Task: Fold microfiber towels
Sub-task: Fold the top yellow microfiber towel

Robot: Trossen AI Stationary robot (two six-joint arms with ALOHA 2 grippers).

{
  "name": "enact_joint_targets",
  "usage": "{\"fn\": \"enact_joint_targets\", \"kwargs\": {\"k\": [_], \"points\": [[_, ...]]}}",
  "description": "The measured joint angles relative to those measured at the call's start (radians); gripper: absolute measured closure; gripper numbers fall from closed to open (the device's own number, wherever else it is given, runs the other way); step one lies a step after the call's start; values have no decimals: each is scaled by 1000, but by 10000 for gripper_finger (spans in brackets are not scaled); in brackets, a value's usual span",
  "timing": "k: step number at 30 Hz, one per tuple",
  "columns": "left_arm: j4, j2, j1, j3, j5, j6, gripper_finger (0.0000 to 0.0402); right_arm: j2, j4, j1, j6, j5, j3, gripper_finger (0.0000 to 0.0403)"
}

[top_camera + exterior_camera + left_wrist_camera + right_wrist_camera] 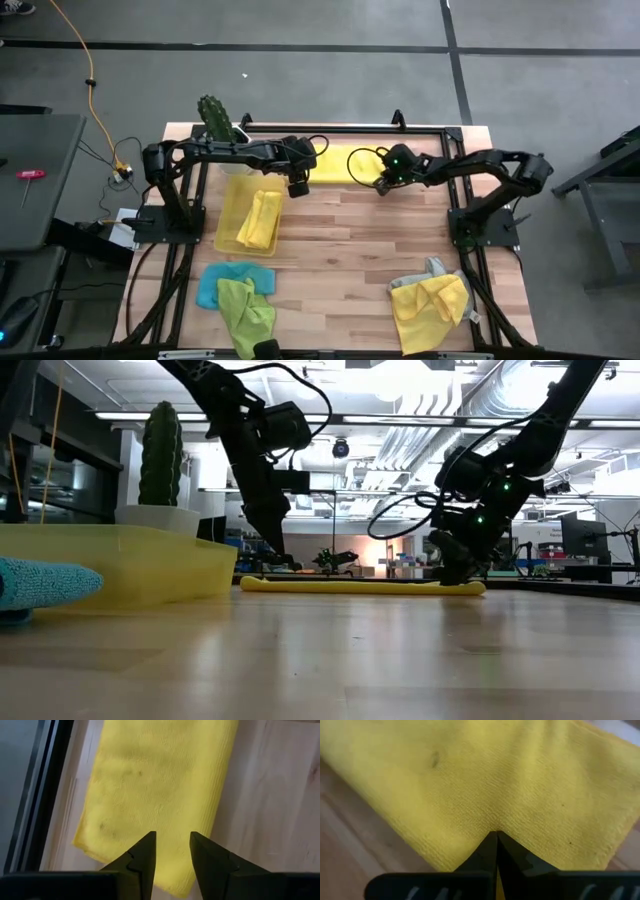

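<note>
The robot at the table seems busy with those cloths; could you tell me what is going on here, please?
Both arms are working on one yellow towel lying flat at the far edge of the table. The right gripper is shut on the yellow towel at one end, while the left gripper hovers open just above the other end. One folded yellow cloth already lies in the yellow tray. Unfolded piles wait near the front: blue and green cloths, and yellow and grey ones.

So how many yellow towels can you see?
3: the far yellow towel between the left gripper and right gripper; the folded yellow towel in the tray; the crumpled yellow towel front-right, on the grey towel. Others may be hidden.
</note>
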Motion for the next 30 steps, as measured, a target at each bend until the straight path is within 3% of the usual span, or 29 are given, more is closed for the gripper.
{"fn": "enact_joint_targets", "kwargs": {"k": [6,21,30], "points": [[0,0,0,0,14,0,291,-2,-49,-37,4,23,2,402],[11,0,-39,0,11,0,291,-10,-184,-52,52,236,0,403],[39,0,-45,8,-36,51,291,-185,-307,-53,52,214,-8,403]]}}
